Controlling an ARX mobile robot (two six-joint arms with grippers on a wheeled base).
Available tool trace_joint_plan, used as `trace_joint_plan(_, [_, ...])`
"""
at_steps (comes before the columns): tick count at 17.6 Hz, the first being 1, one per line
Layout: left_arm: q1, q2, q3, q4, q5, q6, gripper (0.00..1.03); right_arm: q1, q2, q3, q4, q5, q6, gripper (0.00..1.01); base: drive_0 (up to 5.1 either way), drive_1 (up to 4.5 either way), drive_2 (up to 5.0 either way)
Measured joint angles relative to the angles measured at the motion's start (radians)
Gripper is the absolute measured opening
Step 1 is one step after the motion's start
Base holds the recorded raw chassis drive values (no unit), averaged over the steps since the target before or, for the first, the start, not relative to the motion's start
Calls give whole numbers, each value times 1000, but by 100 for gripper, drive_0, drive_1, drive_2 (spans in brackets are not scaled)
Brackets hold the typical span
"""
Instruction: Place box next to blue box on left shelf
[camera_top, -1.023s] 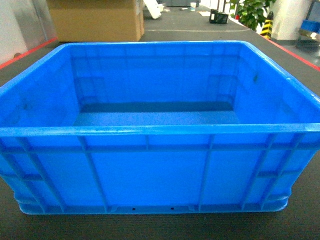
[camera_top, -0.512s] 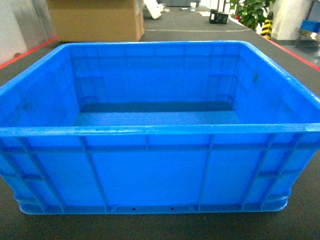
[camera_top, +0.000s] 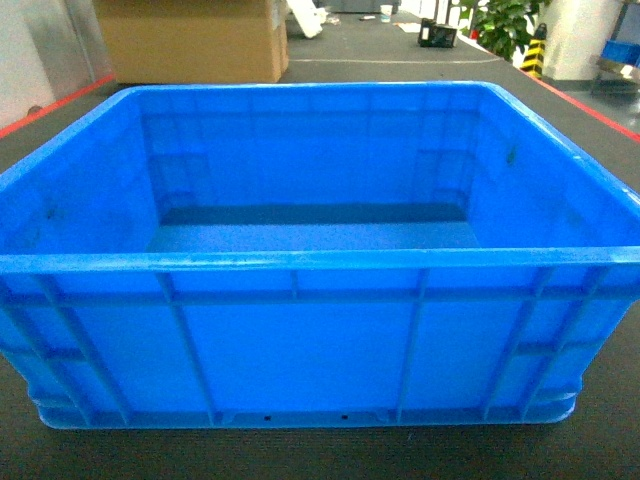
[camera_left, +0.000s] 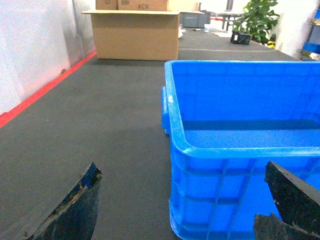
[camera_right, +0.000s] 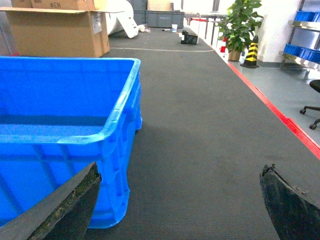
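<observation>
The box (camera_top: 300, 340), a large bright blue crate with a thick rim and ribbed walls, stands empty on the dark floor mat right in front of me. In the left wrist view my left gripper (camera_left: 181, 172) is open, its dark fingers (camera_left: 75, 210) straddling the box's (camera_left: 240, 100) near left corner without touching it. In the right wrist view my right gripper (camera_right: 180, 172) is open too, low beside the box's (camera_right: 50, 100) near right corner, one finger in front of its wall. Neither gripper shows in the head view. The left shelf and the other blue box are out of view.
A big cardboard carton (camera_top: 190, 40) stands beyond the box. Red floor lines (camera_left: 30, 100) (camera_right: 280, 115) edge the mat on both sides. A potted plant (camera_right: 240, 25), a striped cone (camera_right: 249, 50), a rack with blue bins (camera_right: 302, 20) and a chair base (camera_right: 312, 107) lie far right.
</observation>
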Motion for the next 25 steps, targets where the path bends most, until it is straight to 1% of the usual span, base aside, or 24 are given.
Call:
trace_joint_plan(13, [0,0,0,-1,-1,0,98,0,0,0,0,0,0,98,0,0,0])
trace_joint_plan(14, [-77,60,37,-117,-175,-48,98,0,0,0,0,0,0,98,0,0,0])
trace_joint_plan(15, [-185,182,93,-207,-393,-109,98,46,26,15,-59,124,21,98,0,0,0])
trace_joint_plan(16, [-213,217,94,-195,-463,-129,98,89,58,26,-79,200,44,98,0,0,0])
trace_joint_plan(17, [-220,234,94,-192,-508,-138,98,130,97,32,-75,280,64,98,0,0,0])
trace_joint_plan(18, [-211,255,94,-171,-585,-155,98,186,161,37,-53,406,90,98,0,0,0])
trace_joint_plan(19, [-182,290,103,-113,-635,-173,98,240,227,37,0,559,123,98,0,0,0])
trace_joint_plan(20, [-166,330,120,-63,-640,-181,98,256,274,45,53,658,144,98,0,0,0])
trace_joint_plan(21, [-164,377,138,-22,-623,-184,98,270,321,63,105,700,153,98,0,0,0])
trace_joint_plan(22, [-153,443,161,34,-590,-183,98,279,394,98,179,706,157,98,0,0,0])
trace_joint_plan(23, [-139,502,183,77,-571,-179,98,283,457,131,238,695,153,98,0,0,0])
trace_joint_plan(24, [-129,584,222,138,-549,-171,98,280,547,179,304,657,146,98,0,0,0])
trace_joint_plan(25, [-115,689,288,204,-513,-154,98,267,663,250,349,604,137,98,0,0,0])
